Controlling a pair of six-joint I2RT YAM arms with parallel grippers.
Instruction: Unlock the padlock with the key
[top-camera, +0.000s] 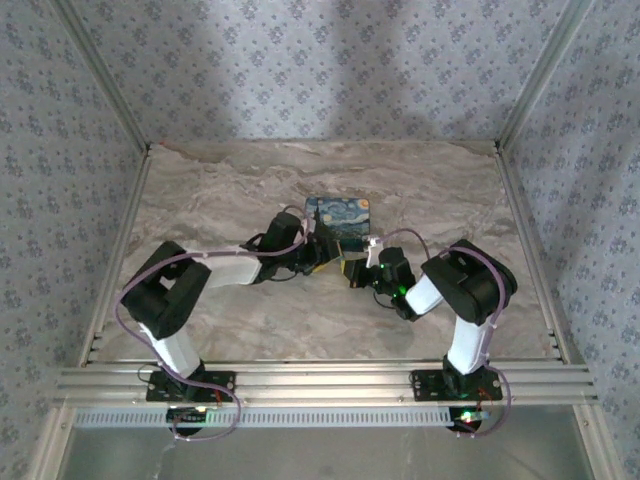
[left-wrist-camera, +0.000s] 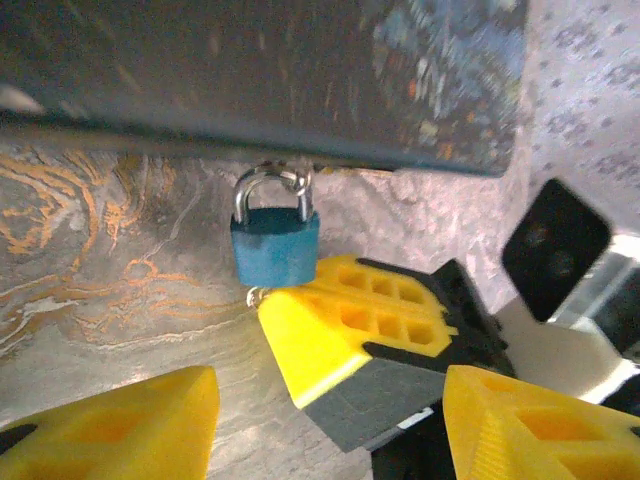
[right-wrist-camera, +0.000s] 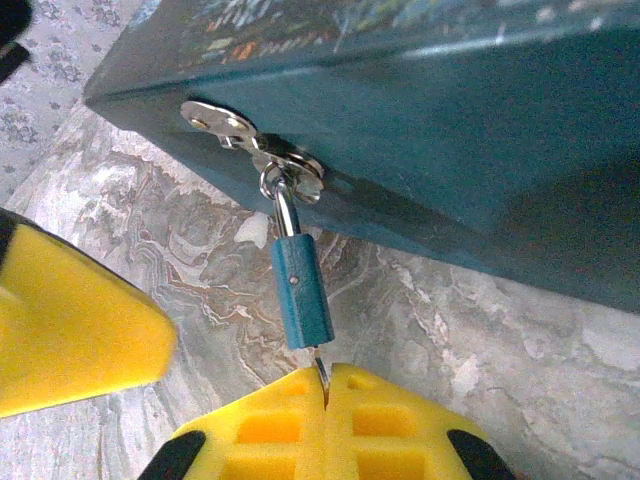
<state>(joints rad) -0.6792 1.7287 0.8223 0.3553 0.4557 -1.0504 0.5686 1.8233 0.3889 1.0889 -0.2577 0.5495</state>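
Right gripper (right-wrist-camera: 326, 388), bottom centre of right wrist view, clenched on key (right-wrist-camera: 321, 370) at padlock (right-wrist-camera: 301, 290) underside. Left wrist view adds: left gripper (left-wrist-camera: 330, 400) spread, empty; padlock mid-frame, hanging from box (left-wrist-camera: 300, 80).

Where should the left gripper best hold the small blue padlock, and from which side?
Probably the padlock body, across its two narrow edges, coming at the broad face: the shackle is threaded through the hasp on the box, and the right gripper holds the key at its bottom.
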